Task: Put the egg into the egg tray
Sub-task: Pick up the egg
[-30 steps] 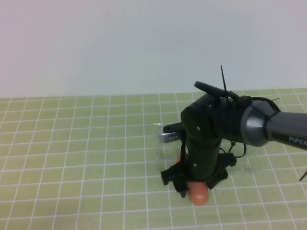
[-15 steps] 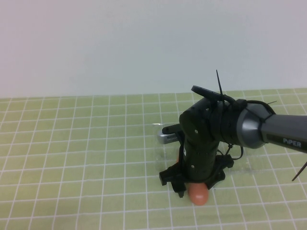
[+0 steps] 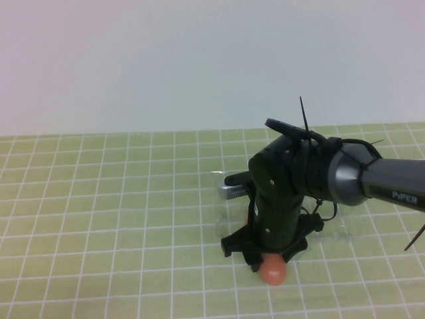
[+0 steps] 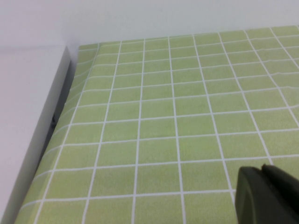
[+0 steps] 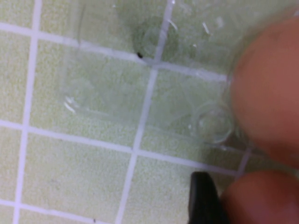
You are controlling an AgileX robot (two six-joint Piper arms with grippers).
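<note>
- Pale wall runs behind our table (image 3: pixel 99 199), which is covered in a green mat with a white grid.
- From the high view our right hand (image 3: pixel 265 256) points straight down over the near middle of the table, with the egg (image 3: pixel 272 269) showing as a reddish-brown oval just under its black fingers. We judge the hand to be closed on this egg, since the egg sits right between the fingers and partly hidden by them.
- Our right wrist view shows the same egg (image 5: pixel 259 198) blurred and close against a dark finger (image 5: pixel 203 200), and beside it a second egg (image 5: pixel 268 88) that seems to rest in the egg tray (image 5: pixel 140 98).
- That tray is clear plastic, hard to see: we make out its edges, glints and round cup bottoms lying flat on the mat below the hand. In the high view only faint reflections (image 3: pixel 226 199) give it away, beside the arm.
- Whether the held egg already touches a cup we cannot tell; it looks low and just at the tray's edge.
- Our left hand (image 4: pixel 268 196) is parked well apart over bare mat; only a dark tip shows in its own wrist view, and it is closed and empty.
- By our reckoning the task is well along: the egg is picked up and brought to the tray. What is left is to settle it into a free cup and let go.
</note>
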